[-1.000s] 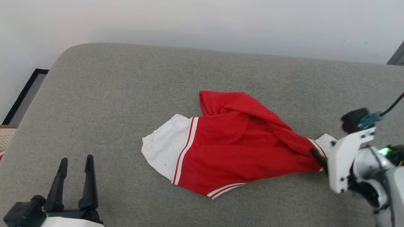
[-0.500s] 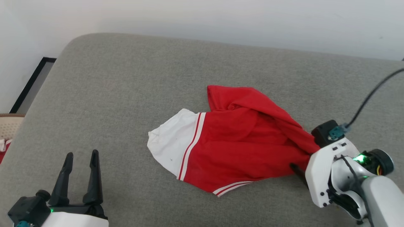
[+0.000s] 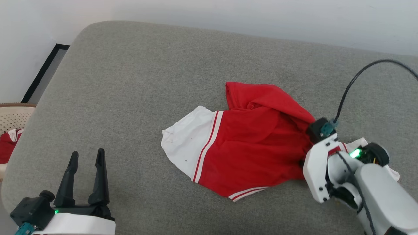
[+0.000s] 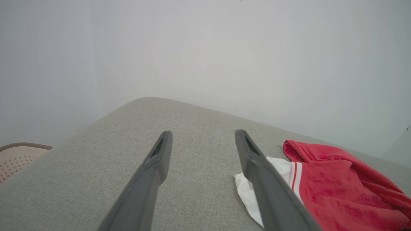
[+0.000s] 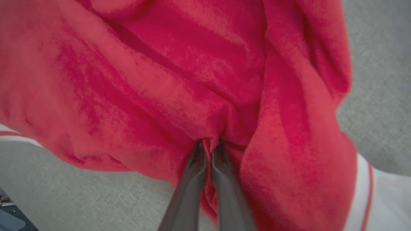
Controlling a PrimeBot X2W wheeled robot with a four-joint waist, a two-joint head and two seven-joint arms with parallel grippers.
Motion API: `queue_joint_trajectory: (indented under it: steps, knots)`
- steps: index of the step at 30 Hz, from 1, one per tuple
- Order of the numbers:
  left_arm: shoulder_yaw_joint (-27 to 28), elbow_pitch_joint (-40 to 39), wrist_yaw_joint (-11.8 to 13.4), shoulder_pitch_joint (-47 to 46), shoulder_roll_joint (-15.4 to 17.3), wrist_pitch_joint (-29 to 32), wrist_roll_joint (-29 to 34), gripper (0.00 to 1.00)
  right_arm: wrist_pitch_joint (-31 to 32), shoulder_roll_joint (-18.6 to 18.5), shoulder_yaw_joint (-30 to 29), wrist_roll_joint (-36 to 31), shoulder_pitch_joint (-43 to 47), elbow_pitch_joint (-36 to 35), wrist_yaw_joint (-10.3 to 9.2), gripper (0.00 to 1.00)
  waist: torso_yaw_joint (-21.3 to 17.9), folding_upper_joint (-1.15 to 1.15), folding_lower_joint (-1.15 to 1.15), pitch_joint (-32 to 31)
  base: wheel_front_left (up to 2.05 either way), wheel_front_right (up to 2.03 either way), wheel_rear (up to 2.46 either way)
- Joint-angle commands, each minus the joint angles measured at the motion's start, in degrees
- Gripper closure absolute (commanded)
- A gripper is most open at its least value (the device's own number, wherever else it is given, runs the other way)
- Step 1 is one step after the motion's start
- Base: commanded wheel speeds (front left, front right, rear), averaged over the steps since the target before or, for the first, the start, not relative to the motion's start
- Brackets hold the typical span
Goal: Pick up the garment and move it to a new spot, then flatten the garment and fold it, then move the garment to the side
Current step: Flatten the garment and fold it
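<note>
Pickup step: right gripper clamped on a pinch of the shirt, left gripper spread wide, idle; next, lift it clear of the cushion.

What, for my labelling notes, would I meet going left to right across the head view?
First the pale basket → left gripper, jaws open → garment → right gripper, shut on the garment's right part.

Your right gripper has moved in over the garment and closed, pinching a fold of its red cloth.
</note>
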Motion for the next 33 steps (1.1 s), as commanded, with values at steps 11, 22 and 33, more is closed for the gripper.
queue_joint_trajectory:
  steps: [11, 22, 33]
  knots:
    - [0.1, 0.1, -0.2, -0.6, -0.2, -0.3, -0.5, 0.00, -0.5, -0.3, -3.4, 2.1, -7.9, -0.8, -0.02, 1.00, 0.0, 0.00, 0.00, 0.6, 0.00, 0.00, 0.00]
    - [-0.3, 0.6, -0.2, -0.8, -0.1, -0.3, -0.8, 0.00, -1.1, 0.9, -2.1, 2.7, -11.6, 4.1, -0.02, 1.00, 0.6, 0.00, 0.00, 0.4, 0.00, 0.00, 0.00]
    - [-0.1, 0.5, -0.1, 0.1, 0.3, -0.3, -0.7, 0.00, 8.4, -2.0, 1.4, 7.7, -5.4, -0.8, -0.02, 1.00, -0.3, 0.00, 0.00, -0.1, 0.00, 0.00, 0.00]
